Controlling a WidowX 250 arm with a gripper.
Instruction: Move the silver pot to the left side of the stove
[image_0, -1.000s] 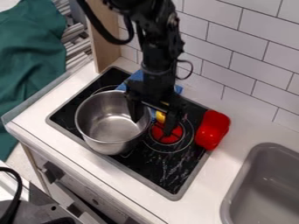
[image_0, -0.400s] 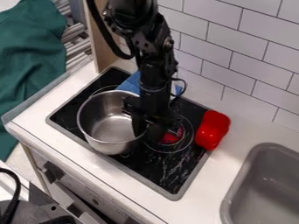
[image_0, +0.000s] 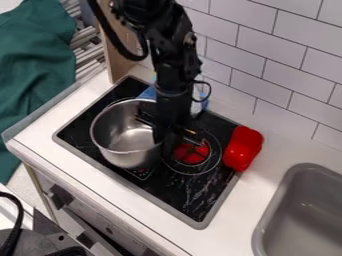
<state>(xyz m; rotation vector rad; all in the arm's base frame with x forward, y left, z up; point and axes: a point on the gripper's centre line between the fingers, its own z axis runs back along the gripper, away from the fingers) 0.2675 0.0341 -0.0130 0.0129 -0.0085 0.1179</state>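
White wall tiles (image_0: 280, 57) rise behind the stove (image_0: 190, 195), a black glass top with a grey rim set into the white table (image_0: 80, 172). Some small red marks show on the glass toward the stove's front, too small for me to read. The shiny silver metal pot (image_0: 127, 135) is over the stove's left half, upright or nearly so, mouth facing up; it's round, so I can't pick out a long axis. The black robot hand (image_0: 168, 138) hangs down over the middle of the stove, right at the pot's right side. It's closed, but from where I stand I can't tell whether it's gripping the rim. A bright red rounded object (image_0: 243, 148) sits at the stove's right edge, a blue cloth (image_0: 147, 93) lies at its back, and a grey sink (image_0: 304, 212) is to its right.
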